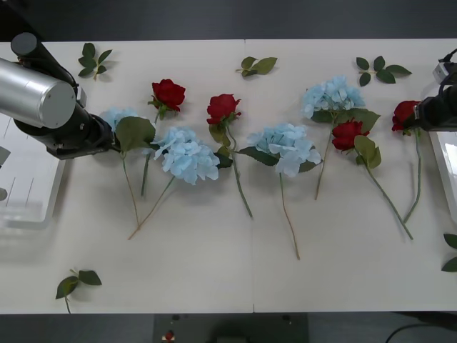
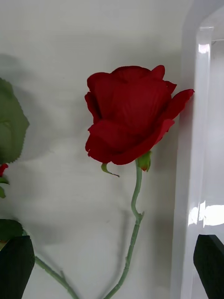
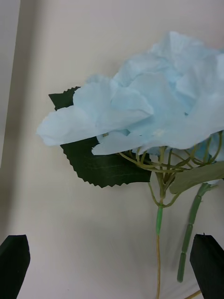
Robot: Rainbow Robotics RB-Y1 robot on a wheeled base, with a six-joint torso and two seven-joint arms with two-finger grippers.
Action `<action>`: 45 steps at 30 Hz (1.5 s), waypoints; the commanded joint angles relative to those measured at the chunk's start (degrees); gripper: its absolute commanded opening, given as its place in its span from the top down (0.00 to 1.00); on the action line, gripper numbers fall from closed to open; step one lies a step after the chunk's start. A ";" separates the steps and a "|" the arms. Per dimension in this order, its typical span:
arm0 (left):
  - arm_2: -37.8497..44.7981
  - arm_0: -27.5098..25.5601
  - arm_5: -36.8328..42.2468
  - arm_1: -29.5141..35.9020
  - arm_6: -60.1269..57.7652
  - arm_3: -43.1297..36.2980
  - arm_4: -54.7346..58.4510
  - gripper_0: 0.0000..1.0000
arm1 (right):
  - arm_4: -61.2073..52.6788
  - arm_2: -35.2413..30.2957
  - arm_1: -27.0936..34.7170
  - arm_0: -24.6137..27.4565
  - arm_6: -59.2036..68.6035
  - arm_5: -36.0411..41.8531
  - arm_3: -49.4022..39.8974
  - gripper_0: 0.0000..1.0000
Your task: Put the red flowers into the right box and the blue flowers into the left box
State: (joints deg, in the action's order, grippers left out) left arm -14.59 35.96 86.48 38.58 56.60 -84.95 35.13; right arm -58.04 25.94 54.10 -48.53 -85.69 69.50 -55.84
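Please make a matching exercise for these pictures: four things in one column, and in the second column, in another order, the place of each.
Things:
1. left tool
2. right tool
3. left box
4. right box

Places:
A. at the table's right edge
B. open before a red rose, next to a white box
C. at the table's left edge
D. open before a pale-blue hydrangea head

Pairs: 1-D, 2-B, 3-C, 4-A

Your left arm (image 1: 43,107) shows a brushed silver cylinder segment joined to matte black housings with a round black cap. Your right arm (image 1: 439,107) is black, with dark cables. Both claws have flat black fingertips (image 3: 14,266).
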 commanded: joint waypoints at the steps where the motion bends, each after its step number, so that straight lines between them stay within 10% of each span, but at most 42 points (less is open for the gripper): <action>1: -1.85 0.52 -1.84 1.85 1.32 1.20 0.47 0.00 | 1.09 -1.24 -2.15 -1.13 -0.89 -1.82 3.02 0.00; 45: -10.02 0.43 -6.15 -4.39 3.61 7.61 -3.93 0.00 | 11.37 4.56 -11.29 -1.13 -1.32 -16.41 13.74 0.11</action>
State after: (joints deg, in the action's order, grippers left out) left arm -23.83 35.96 81.00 34.09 58.52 -76.91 31.27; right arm -47.73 31.49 43.94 -48.53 -85.77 53.22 -41.89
